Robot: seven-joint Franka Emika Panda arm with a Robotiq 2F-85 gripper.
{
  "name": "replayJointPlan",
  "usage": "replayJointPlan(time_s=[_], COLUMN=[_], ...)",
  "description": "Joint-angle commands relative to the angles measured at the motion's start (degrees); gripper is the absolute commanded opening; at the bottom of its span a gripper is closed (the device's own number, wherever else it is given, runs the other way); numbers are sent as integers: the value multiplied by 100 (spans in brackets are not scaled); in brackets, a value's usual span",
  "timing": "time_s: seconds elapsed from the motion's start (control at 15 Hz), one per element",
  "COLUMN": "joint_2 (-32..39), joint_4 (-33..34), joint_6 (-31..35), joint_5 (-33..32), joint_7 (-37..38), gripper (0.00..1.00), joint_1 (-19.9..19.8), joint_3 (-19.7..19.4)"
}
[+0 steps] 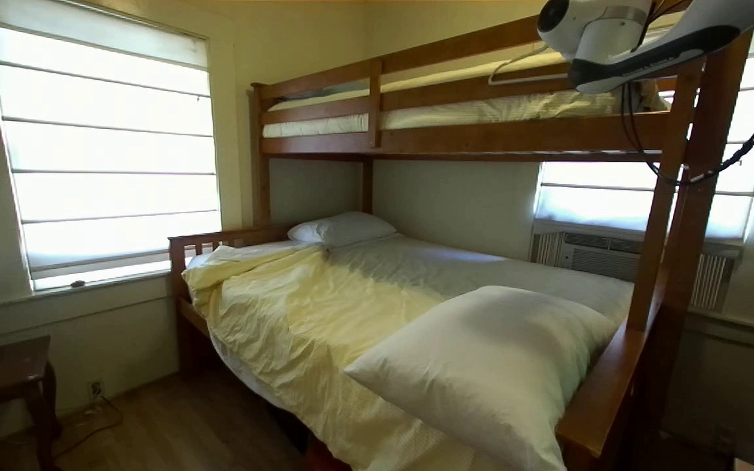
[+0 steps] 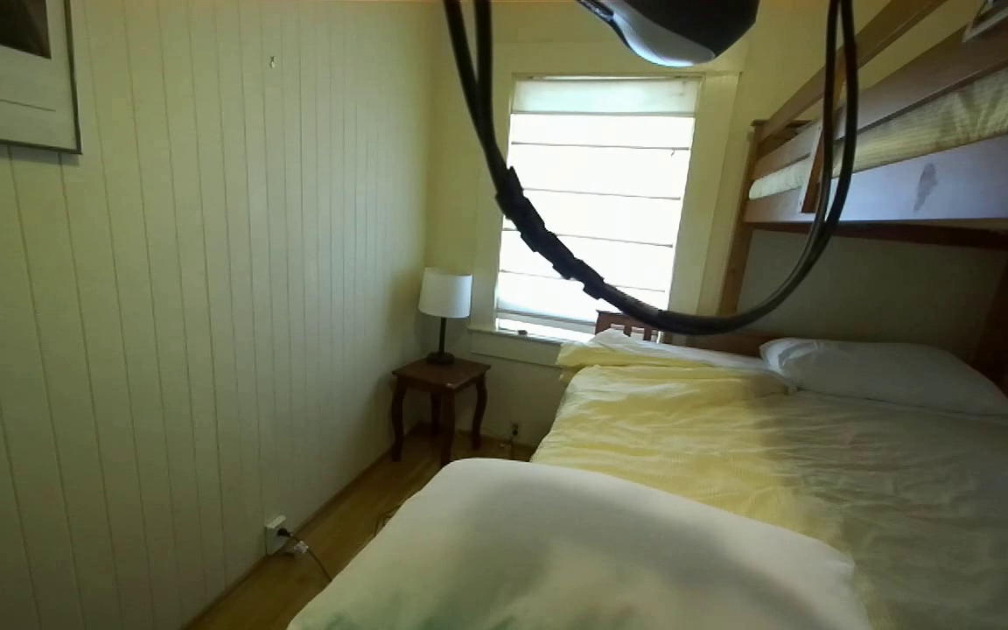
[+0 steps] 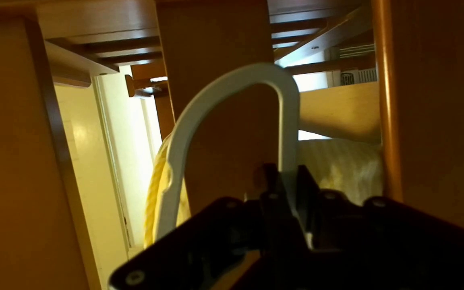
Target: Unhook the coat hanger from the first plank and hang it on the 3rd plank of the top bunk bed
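Your claw (image 3: 288,174) is closed tight on the coat hanger (image 3: 288,121) — pinching one pale side near its bend. In an exterior view, you see it before the top bunk bed (image 1: 521,137) — touching or apart, I can't tell.

A rounded white arm (image 1: 603,49), upper right in an exterior view, bears blurred lettering (image 1: 652,68) on black trim (image 1: 698,55). Black cables (image 2: 696,323) loop; round screws (image 3: 135,277) stud the black gripper (image 3: 287,176).

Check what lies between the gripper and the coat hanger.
Nothing that shows: in the wrist view, the gripper appears shut on the coat hanger, with no visible gap.
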Motion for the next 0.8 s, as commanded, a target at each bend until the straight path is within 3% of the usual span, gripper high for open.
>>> replayJointPlan(time_s=[0.0, 0.33, 0.73], joint_2=[159, 204, 341], joint_4=[285, 494, 600], joint_6=[69, 493, 1453], joint_5=[-204, -765, -1163], joint_7=[-77, -283, -403], gripper=[3, 3, 3], joint_1=[-30, -24, 77], joint_3=[55, 86, 225])
